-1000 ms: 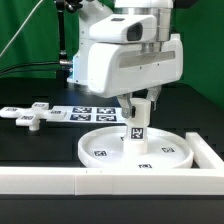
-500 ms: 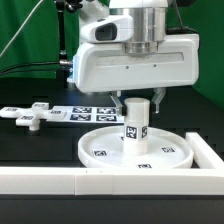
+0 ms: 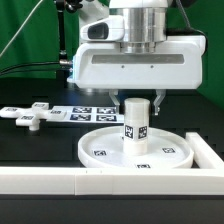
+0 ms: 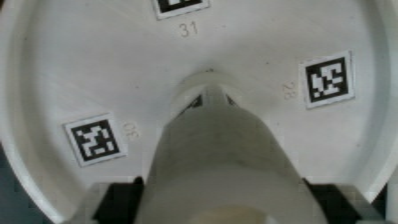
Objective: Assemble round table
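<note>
The large rimmed round disc (image 3: 137, 150) lies flat on the black table with tags on its face. The short cylindrical post (image 3: 135, 124) stands upright on the disc's middle, with tags on its side. My gripper (image 3: 136, 99) is straight above it and shut on the post's top end. In the wrist view the post (image 4: 222, 150) runs from between the dark fingers (image 4: 119, 200) down to the disc (image 4: 107, 70). The flat cross-shaped piece (image 3: 32, 116) lies on the table at the exterior view's left.
The marker board (image 3: 88, 115) lies behind the disc. A long white rail (image 3: 60, 180) runs along the table's front, with another (image 3: 208, 150) at the exterior view's right. A green backdrop stands behind.
The gripper has turned about its vertical axis and now faces the camera squarely. The post stayed upright on the disc's middle.
</note>
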Controlling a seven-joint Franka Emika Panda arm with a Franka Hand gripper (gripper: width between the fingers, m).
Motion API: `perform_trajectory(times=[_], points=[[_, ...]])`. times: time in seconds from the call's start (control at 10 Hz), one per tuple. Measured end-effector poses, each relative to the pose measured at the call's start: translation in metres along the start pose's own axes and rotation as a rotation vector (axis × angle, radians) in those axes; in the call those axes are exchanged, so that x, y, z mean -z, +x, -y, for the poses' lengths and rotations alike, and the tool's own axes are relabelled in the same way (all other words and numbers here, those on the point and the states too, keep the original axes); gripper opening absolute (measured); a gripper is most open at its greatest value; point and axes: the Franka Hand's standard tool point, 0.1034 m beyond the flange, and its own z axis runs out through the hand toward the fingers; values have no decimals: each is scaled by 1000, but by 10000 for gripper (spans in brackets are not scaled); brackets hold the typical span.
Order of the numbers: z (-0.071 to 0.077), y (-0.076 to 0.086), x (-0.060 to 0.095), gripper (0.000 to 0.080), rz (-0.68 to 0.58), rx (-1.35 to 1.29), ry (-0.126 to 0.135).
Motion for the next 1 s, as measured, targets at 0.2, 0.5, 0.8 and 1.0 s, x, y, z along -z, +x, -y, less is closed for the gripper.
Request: perform_trajectory(times=[0.2, 0.5, 0.8, 1.0], points=[[-1, 1, 0, 407, -11, -258, 34], [-2, 2, 1, 407, 5, -559, 64], [-2, 3, 1, 407, 10, -737, 79], [-1, 3, 1, 588, 10, -719, 79]])
